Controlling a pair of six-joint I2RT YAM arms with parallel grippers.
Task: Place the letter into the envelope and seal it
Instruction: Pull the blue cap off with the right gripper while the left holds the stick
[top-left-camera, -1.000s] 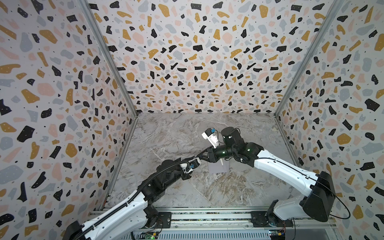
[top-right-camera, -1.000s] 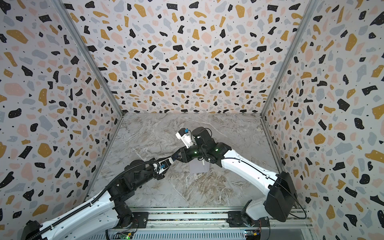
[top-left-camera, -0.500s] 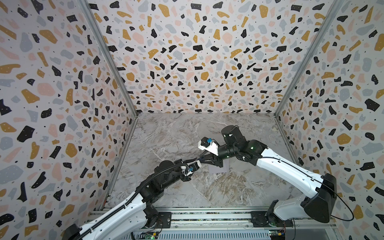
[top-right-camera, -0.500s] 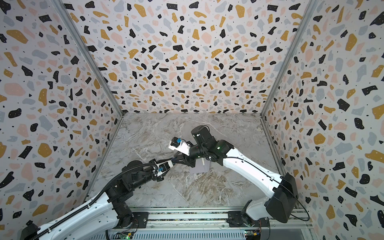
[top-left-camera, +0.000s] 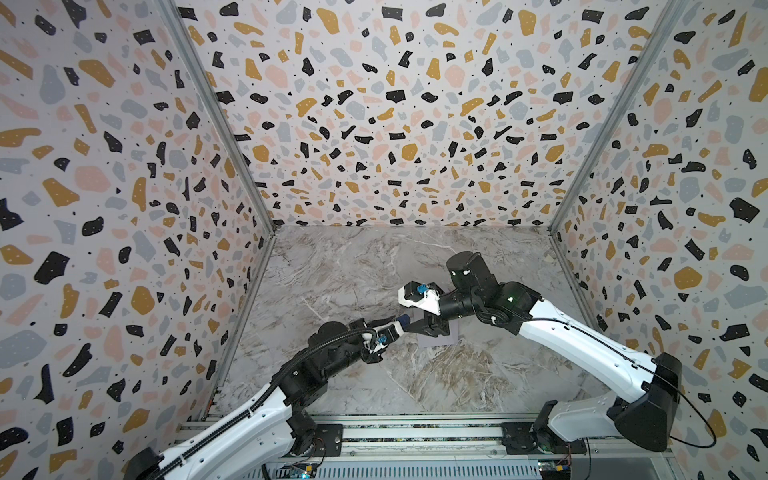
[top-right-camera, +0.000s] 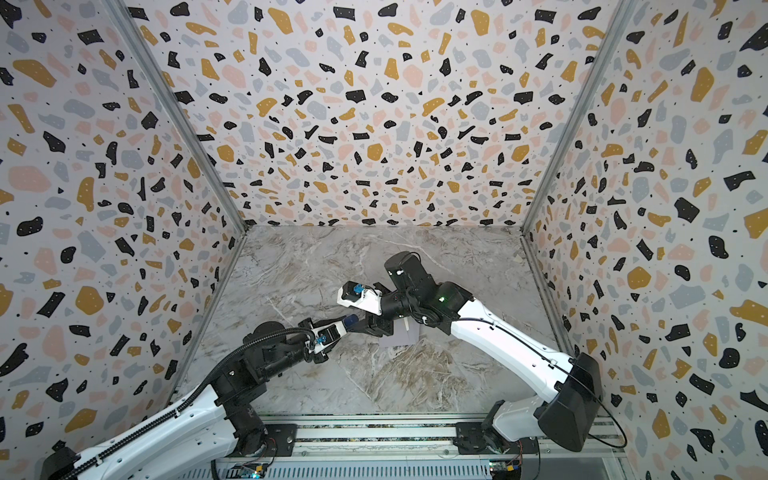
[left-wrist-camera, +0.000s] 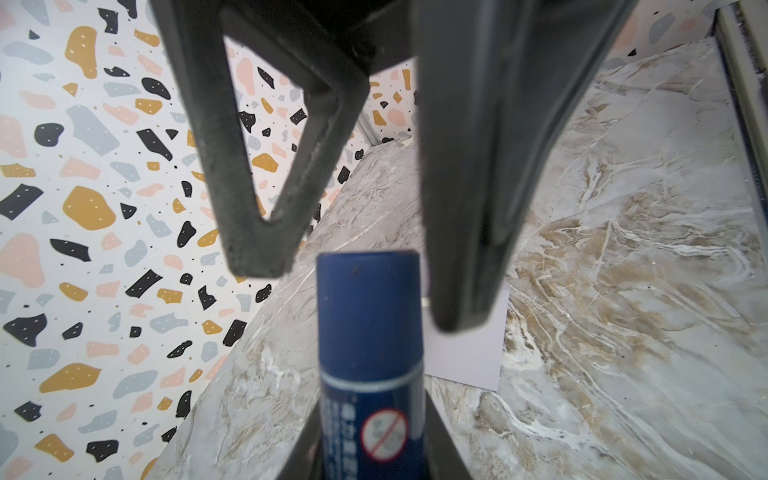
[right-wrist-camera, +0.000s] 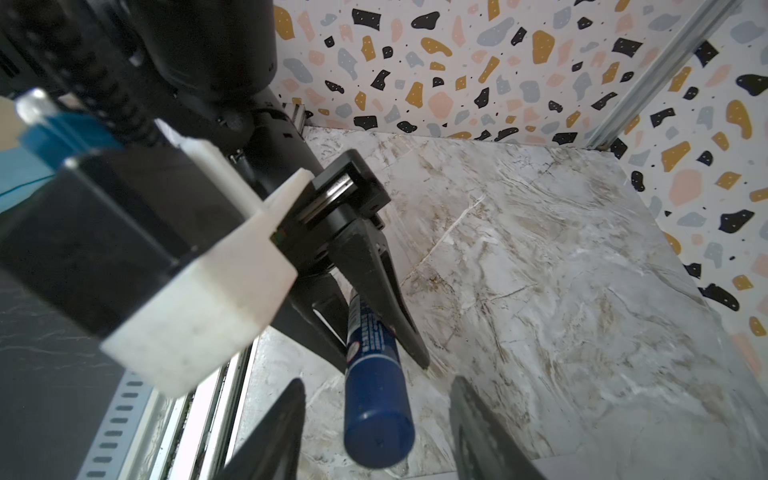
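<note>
1. Release first: the right gripper (right-wrist-camera: 376, 386) has just spread its fingers. They now stand apart on either side of the glue stick (right-wrist-camera: 374, 399), at its capped end, without touching it (a second ago they sat much closer together, and the wrist has rolled sideways since).
2. Left gripper (top-left-camera: 395, 326): its fingers are clamped on the stick's body, holding it in the air above the table (top-left-camera: 332, 270) with the tip aimed at the right gripper.
3. Meaning, as I judge it: the cap is being worked off to get glue ready for sealing. It looks still on, so a fresh grip for another twist or pull seems likely.
4. Envelope (left-wrist-camera: 469, 353): it lies flat on the table just beneath the right gripper. The letter shows in no view (probably already inside, though I cannot confirm that).
5. Views compared: both wrist views show the open gap around the stick's tip. In both top views the two grippers merge into one dark shape there, but only those views show where the envelope (top-right-camera: 401, 336) lies relative to both arms.
</note>
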